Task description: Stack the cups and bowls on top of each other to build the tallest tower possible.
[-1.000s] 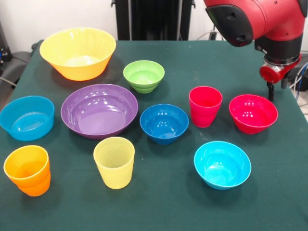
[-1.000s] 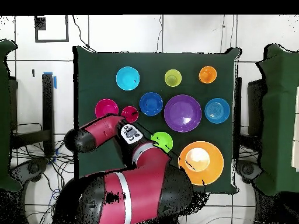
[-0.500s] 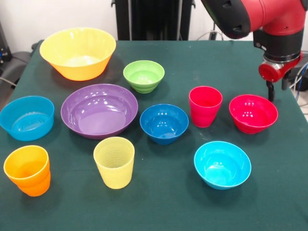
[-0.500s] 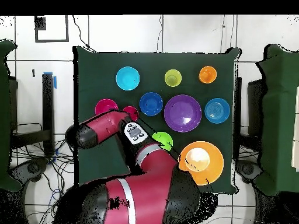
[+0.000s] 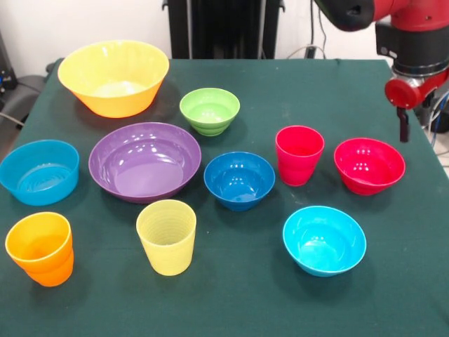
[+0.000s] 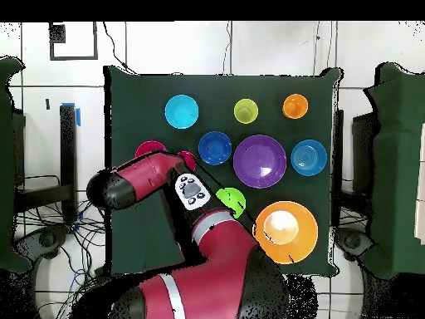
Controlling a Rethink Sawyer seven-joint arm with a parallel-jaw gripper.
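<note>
Nothing is stacked yet, so there is no tower. All ten things sit apart on the green table [image 5: 280, 84].

Take the purple bowl [image 5: 144, 161] as the middle mark. Behind it to the left is the big yellow-orange bowl [image 5: 114, 76]. Behind it to the right is the small lime green bowl [image 5: 210, 110]. Left of it is the light blue bowl [image 5: 38, 170]. Right of it sits the dark blue bowl [image 5: 239, 180], then the red cup [image 5: 299, 154], then the red bowl [image 5: 370, 165] farthest off. In front and to the right is the cyan bowl [image 5: 324, 239]. In front are the pale yellow cup [image 5: 166, 236] and the orange cup [image 5: 40, 247].

The gripper [image 5: 403, 130] hangs past the red bowl's far edge, near the table's side. Its jaws are wide open.

What could go wrong: the red cup and red bowl stand close, so a grab at one could bump the other. The cup is tall and could tip. The bowls are shiny and could slip out.

Against the earlier frames, the arm has lifted and moved a little toward the table's side. The cups and bowls have not moved.
</note>
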